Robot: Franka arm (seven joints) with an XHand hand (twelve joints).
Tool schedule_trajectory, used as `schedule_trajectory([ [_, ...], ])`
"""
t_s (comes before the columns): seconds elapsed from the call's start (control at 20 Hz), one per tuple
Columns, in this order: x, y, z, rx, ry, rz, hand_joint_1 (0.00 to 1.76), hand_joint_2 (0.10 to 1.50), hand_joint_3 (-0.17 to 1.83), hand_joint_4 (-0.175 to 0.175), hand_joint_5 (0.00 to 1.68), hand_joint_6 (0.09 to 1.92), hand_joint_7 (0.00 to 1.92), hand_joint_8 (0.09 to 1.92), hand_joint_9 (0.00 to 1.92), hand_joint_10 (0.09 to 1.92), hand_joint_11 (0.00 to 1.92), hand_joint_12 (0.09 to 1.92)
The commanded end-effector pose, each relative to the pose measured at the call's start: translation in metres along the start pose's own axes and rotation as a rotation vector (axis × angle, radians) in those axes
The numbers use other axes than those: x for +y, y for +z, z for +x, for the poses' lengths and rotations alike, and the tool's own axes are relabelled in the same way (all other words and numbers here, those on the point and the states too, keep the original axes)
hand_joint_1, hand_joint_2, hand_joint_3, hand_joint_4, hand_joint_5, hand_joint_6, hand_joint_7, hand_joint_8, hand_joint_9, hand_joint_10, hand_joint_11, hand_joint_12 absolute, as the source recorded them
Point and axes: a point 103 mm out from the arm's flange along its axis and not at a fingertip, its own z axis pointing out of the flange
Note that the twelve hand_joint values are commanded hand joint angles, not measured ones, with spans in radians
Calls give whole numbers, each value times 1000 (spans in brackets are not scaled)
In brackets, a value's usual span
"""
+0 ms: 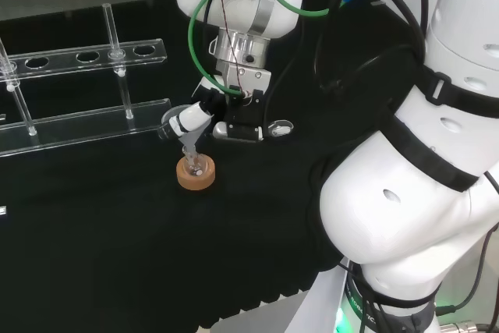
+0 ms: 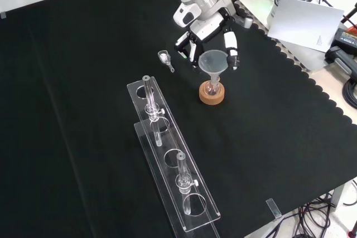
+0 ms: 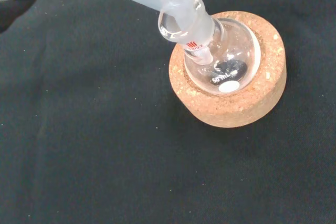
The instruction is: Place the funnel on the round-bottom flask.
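So here's what we've got: the hand (image 2: 215,40) comes down from the top of the front view, its fingers (image 2: 231,51) curled in around the funnel (image 2: 213,61) and pinching its wide cone from both sides; spread about as wide as the cone, the black-and-white tips sit right against the rim on the left and right of the cone. In the head view we see the same grip from behind; the hand (image 1: 204,108) is just left of the arm's big white links, with a finger lying along the funnel (image 1: 181,126), which looks tilted there.

The funnel's stem points down into the flask (image 2: 212,87); in the wrist view the stem (image 3: 181,14) is inside the neck of the flask (image 3: 223,59) and looks to be leaning against the neck's rim, though we can't tell how far down it reaches. The flask sits in a cork ring (image 2: 212,96) on the black cloth (image 2: 83,54), roughly mid-bench in the front view; in the head view the ring (image 1: 196,175) is right below the hand.

Other bits: a clear rack (image 2: 173,165) runs down the lower middle of the front view, well apart from the flask, with a couple of glass tubes (image 2: 149,96) standing in it; a small clear scoop-like piece (image 2: 165,58) lies on the cloth just left of the hand; we can't tell what it is.
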Motion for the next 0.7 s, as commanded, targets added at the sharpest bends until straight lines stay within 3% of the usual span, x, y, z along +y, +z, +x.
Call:
schedule_trajectory([
  [0.05,-1,0,0,-9,10,-1,1068,731,645,175,1115,926,1414,606,1149,92,0,1520],
  [0.5,1,0,-7,-3,10,6,1065,741,630,175,1110,928,1403,602,1128,87,0,1508],
  [0.7,1,2,-10,5,15,18,1055,800,531,175,1085,931,1361,586,1078,87,0,1497],
])
